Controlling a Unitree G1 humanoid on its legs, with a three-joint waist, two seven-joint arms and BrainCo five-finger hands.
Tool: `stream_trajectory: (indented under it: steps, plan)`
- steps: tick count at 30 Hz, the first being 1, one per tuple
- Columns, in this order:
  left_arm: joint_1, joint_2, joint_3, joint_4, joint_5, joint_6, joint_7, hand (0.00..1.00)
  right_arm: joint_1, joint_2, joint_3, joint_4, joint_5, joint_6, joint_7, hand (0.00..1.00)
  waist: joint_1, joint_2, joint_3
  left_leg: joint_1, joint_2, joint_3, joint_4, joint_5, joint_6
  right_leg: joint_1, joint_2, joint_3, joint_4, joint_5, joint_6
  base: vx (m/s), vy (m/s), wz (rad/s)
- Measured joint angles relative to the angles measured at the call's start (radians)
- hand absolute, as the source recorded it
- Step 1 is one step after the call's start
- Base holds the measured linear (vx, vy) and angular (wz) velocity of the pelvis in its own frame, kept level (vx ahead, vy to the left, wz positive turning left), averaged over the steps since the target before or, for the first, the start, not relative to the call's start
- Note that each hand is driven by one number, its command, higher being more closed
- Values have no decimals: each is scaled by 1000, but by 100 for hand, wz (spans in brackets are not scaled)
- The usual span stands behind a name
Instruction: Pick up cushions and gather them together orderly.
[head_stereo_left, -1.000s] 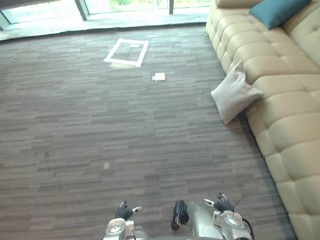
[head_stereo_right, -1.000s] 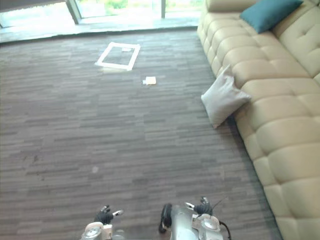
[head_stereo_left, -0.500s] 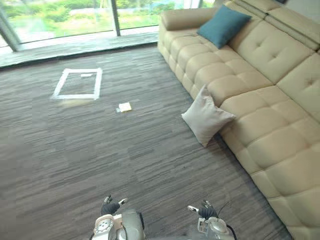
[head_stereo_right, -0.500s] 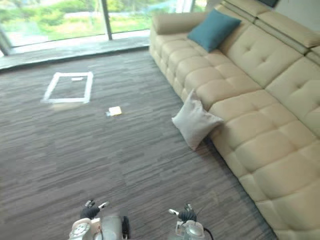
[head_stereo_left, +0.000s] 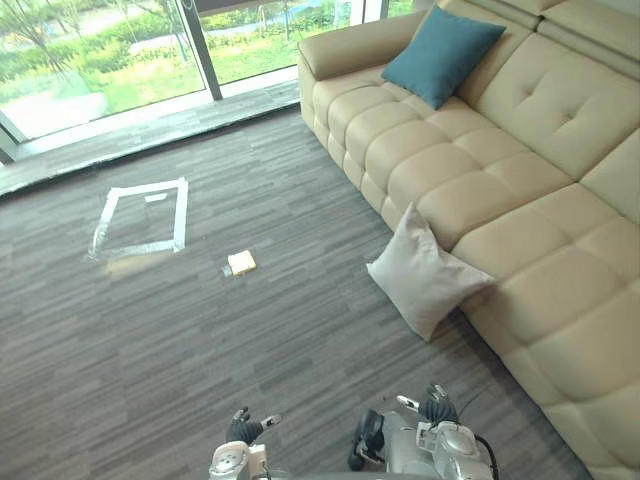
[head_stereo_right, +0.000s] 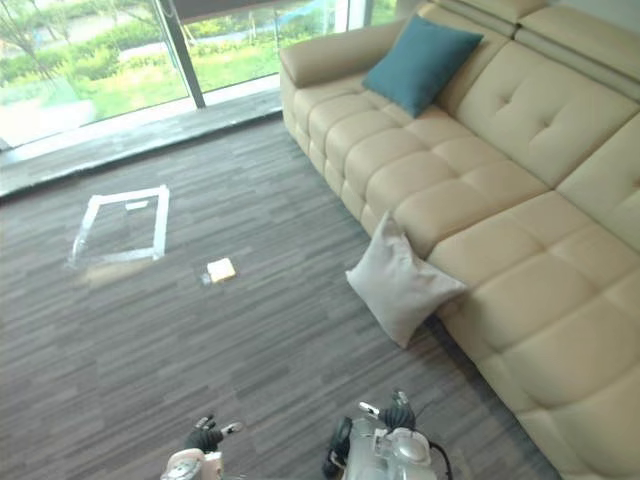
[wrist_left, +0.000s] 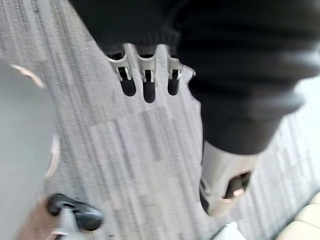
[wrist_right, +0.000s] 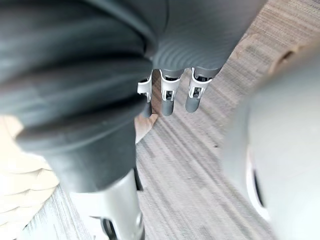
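- Nearest me, my left hand (head_stereo_left: 243, 430) and right hand (head_stereo_left: 436, 410) hang low over the carpet (head_stereo_left: 200, 340), fingers loosely straight, holding nothing.
- The step in hand, I judge, is the approach. I'd walk up square to the grey cushion (head_stereo_left: 425, 277), stop close, and take it from both sides so it doesn't flop.
- That cushion is pale, plump and square. It sits tilted on the carpet, leaning against the sofa (head_stereo_left: 560, 150) front.
- Farther off, the teal cushion (head_stereo_left: 442, 55) is propped on the sofa seat by the armrest, a likely gathering spot.
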Motion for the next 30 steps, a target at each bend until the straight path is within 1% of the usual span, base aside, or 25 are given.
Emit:
stream_trajectory:
  steps: [1,2,4,5,6,7,8,9,10,11,12,14,15,16,18,19,21,23,24,25,26,27,28,29,30]
  plan:
    - [3,5,0,-12,1,-1,-1,0,1,11,3,6,0,3,0,0,5,-7,2,-42,17,16,59,-52,11,40,7,18,-19,-15,0,441,36,-61]
    - [4,11,-2,-24,3,-1,-1,0,1,24,4,13,2,3,0,0,13,-20,7,-101,21,39,58,-102,23,81,8,44,-40,-28,12,340,38,-68]
    - [7,12,7,-42,1,-5,0,0,-2,30,3,32,20,4,-1,0,32,-29,7,-209,15,44,-51,-151,48,128,8,105,-66,-48,31,371,98,-80]
    - [7,9,11,-52,1,-5,0,0,-2,31,-1,34,21,4,-3,0,40,-30,8,-235,5,37,-106,-161,46,135,6,123,-69,-47,44,413,187,-93]
    - [5,7,18,-61,-5,-7,0,0,-2,33,-6,38,22,4,-7,0,50,-36,8,-268,-30,6,-241,-164,41,145,-10,165,-65,-61,68,334,201,-74]
    - [5,6,21,-62,-9,-7,1,0,-2,34,-6,38,22,4,-9,0,50,-37,9,-279,-46,-14,-293,-161,39,152,-16,180,-63,-70,82,492,382,-92]
    - [5,5,21,-62,-17,-7,4,0,-3,34,-5,38,22,3,-13,0,50,-37,8,-295,-90,-86,-432,-129,36,160,-30,222,-52,-96,120,500,463,-104]
    - [4,7,28,-62,-29,-11,8,0,0,36,0,49,22,4,-18,0,59,-49,6,-278,-120,-118,-461,-47,16,166,-45,282,-26,-124,156,497,451,-109]
    - [5,27,33,-59,-29,-11,14,0,3,49,8,61,23,6,-21,0,57,-76,-9,-260,-138,-80,-461,-74,25,170,-68,326,-35,-120,159,480,414,-117]
    - [5,40,37,-49,-29,-11,18,0,4,58,34,72,21,6,-18,0,56,-106,-33,-257,-128,-25,-412,-140,42,159,-78,375,-50,-84,155,536,434,-119]
    - [4,42,56,-43,-34,-7,18,0,9,66,27,71,19,7,-16,0,65,-107,-36,-239,-115,30,-378,-184,69,136,-92,404,-7,-59,159,591,494,-125]
    - [1,48,53,-38,-34,-4,22,0,12,65,27,71,19,9,-16,0,69,-113,-37,-188,-119,89,-404,-200,89,85,-122,402,95,-24,177,332,269,-84]
    - [2,48,49,-27,-36,-4,24,0,12,64,28,70,18,10,-12,0,70,-108,-34,-148,-122,123,-432,-205,98,46,-141,390,182,3,188,275,164,-97]
    - [2,51,21,-10,-35,-4,24,0,8,57,30,51,17,10,-6,0,65,-96,-27,-57,-132,152,-495,-207,102,-19,-188,289,347,0,191,326,179,-99]
    - [3,60,-19,11,-36,-4,23,0,3,57,35,48,16,6,1,0,53,-87,-26,49,-139,188,-596,-206,101,-56,-226,126,416,-26,149,216,71,-69]
    - [3,61,-26,17,-36,-4,22,0,-1,57,35,49,15,4,1,0,48,-85,-26,73,-139,198,-621,-206,100,-66,-226,89,408,-34,142,288,43,-45]
    - [1,74,-55,33,-36,-3,20,0,-14,53,35,64,14,-3,1,0,34,-85,-26,105,-138,216,-665,-201,92,-112,-212,14,347,-46,135,275,-19,-33]
    - [-12,77,-70,56,-36,-2,17,0,-40,28,41,82,13,-3,1,0,32,-75,-20,144,-134,237,-712,-192,77,-174,-171,-61,217,-31,113,277,-96,-32]
    - [-16,83,-81,67,-36,-2,17,0,-42,17,44,87,7,-3,1,0,28,-78,-19,169,-143,243,-730,-185,64,-181,-138,-104,86,48,74,312,-115,-25]
    - [-23,90,-83,76,-35,-3,16,0,-39,4,41,100,-2,-4,2,0,22,-95,-15,195,-163,231,-742,-180,48,-162,-122,-112,16,136,-4,309,-123,-43]
    - [-29,76,-84,78,-35,-3,16,0,-52,-12,42,108,-7,-7,1,0,30,-64,-9,212,-144,228,-749,-174,38,-152,-103,-111,10,148,-13,299,-92,-50]
    - [-29,65,-92,81,-28,-4,10,0,-50,-24,35,112,-17,-6,-1,0,26,-49,-12,204,-136,212,-740,-160,33,-132,-81,-107,-29,140,-11,275,-90,-43]
    - [-29,58,-94,83,-25,-5,7,0,-48,-29,27,112,-22,-6,-1,0,22,-47,-10,204,-139,200,-753,-160,34,-127,-78,-106,-39,138,-8,250,-98,-16]
    - [-33,49,-101,83,-12,-7,1,0,-44,-40,2,112,-22,-5,-4,0,6,-33,-6,193,-149,170,-798,-121,39,-119,-69,-113,-45,126,0,113,-106,4]
    - [-41,47,-102,77,-6,-5,-3,0,-36,-44,-4,115,-22,3,-5,0,-1,-37,0,192,-142,173,-749,-111,19,-101,-73,-114,-38,98,17,135,-134,16]
